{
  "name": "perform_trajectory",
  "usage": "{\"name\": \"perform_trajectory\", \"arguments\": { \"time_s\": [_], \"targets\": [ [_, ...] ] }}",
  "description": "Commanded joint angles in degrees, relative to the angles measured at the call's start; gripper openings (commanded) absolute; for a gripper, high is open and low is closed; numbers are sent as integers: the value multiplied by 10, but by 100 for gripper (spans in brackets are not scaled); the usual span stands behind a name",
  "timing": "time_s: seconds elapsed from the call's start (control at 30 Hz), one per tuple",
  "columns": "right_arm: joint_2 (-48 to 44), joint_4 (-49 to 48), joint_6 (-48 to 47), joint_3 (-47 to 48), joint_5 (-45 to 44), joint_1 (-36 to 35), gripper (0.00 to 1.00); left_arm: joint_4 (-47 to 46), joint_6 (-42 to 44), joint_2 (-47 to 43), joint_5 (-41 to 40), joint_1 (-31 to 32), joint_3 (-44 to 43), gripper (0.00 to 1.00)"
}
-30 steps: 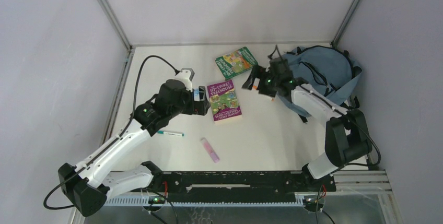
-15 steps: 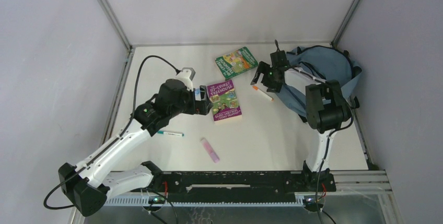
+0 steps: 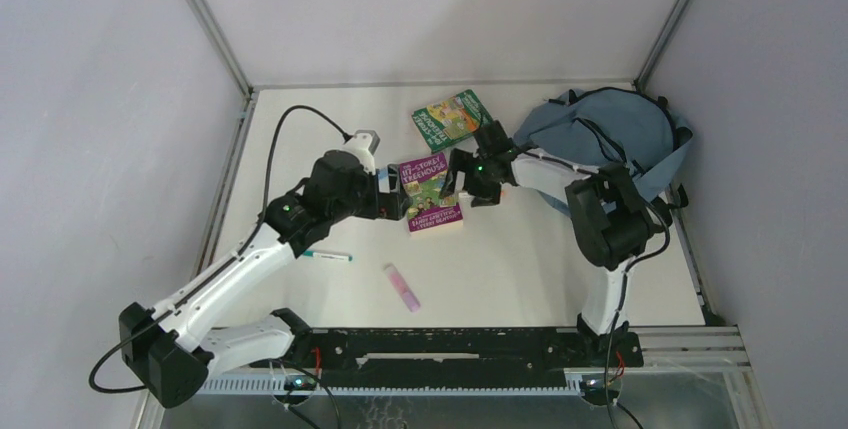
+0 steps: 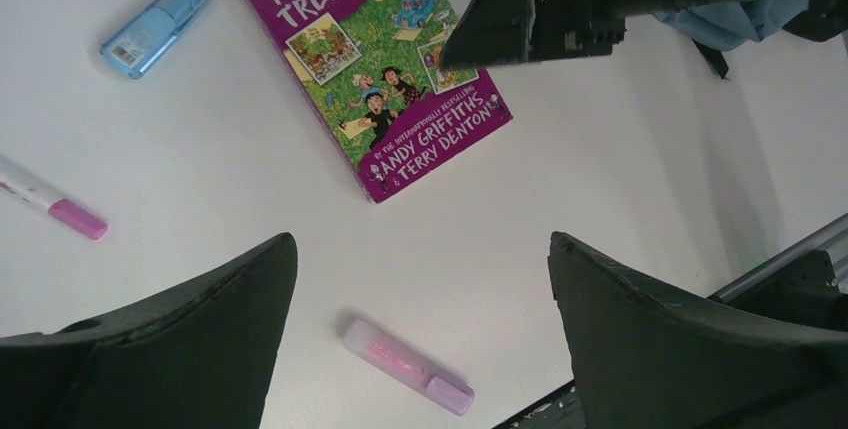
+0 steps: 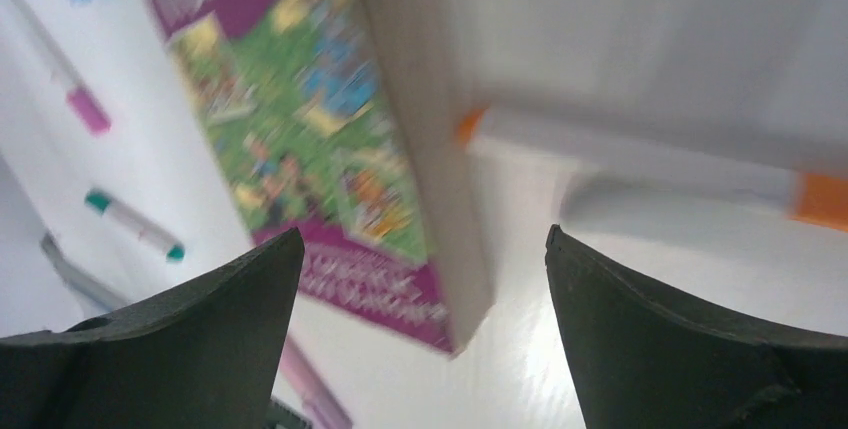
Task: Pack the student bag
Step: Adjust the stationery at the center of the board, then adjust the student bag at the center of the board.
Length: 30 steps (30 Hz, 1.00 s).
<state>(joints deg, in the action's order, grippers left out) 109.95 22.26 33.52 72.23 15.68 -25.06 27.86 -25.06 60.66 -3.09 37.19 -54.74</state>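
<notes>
The student bag (image 3: pixel 612 135), soft dusty blue with black straps, lies at the back right, and a bit of it shows in the left wrist view (image 4: pixel 742 21). A purple Treehouse book (image 3: pixel 428 193) lies flat mid-table, also in the left wrist view (image 4: pixel 372 69) and right wrist view (image 5: pixel 300 119). A green book (image 3: pixel 452 117) lies behind it. My left gripper (image 3: pixel 393 195) is open and empty at the purple book's left edge (image 4: pixel 420 249). My right gripper (image 3: pixel 468 179) is open and empty over the book's right edge (image 5: pixel 425 239), beside an orange-capped marker (image 5: pixel 650 159).
A pink highlighter (image 3: pixel 402 287) and a green-capped pen (image 3: pixel 327 256) lie nearer the front. A blue highlighter (image 4: pixel 155 26) and a pink-capped marker (image 4: pixel 50 207) lie left of the purple book. Walls close in the table on three sides.
My right gripper has swung left, from the bag's front to the purple book's right edge. The orange marker lies on the table. My left arm has barely shifted.
</notes>
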Motion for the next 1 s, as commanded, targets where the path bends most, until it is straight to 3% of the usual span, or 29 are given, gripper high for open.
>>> {"name": "perform_trajectory", "arguments": {
  "time_s": [0.0,0.2,0.33,0.47,0.63,0.77,0.8,0.83,0.9,0.93,0.97],
  "targets": [
    [-85,18,4,3,7,-11,100,-23,-9,14,26,-3,-7,100],
    [-215,92,-62,-9,-134,61,100,-29,2,29,40,-3,-15,100],
    [-242,131,-92,-18,-268,127,100,-42,5,46,52,-3,-22,100],
    [-215,167,-132,-13,-338,150,99,-54,-4,58,75,-3,-29,100],
    [-137,190,-189,0,-344,150,99,-58,-7,66,95,-2,-35,100],
    [-82,188,-221,1,-353,150,92,-57,-10,61,98,-2,-31,100],
    [-70,185,-223,2,-350,150,83,-58,-11,60,98,-2,-29,100],
    [-63,185,-221,4,-346,150,63,-57,-13,59,97,-2,-28,100],
    [-62,184,-213,5,-324,150,31,-58,-16,58,98,-2,-27,100],
    [-67,186,-208,5,-307,149,6,-58,-17,58,98,-2,-27,100],
    [-77,188,-200,5,-290,146,0,-59,-18,58,99,-2,-27,100]
  ]
}}
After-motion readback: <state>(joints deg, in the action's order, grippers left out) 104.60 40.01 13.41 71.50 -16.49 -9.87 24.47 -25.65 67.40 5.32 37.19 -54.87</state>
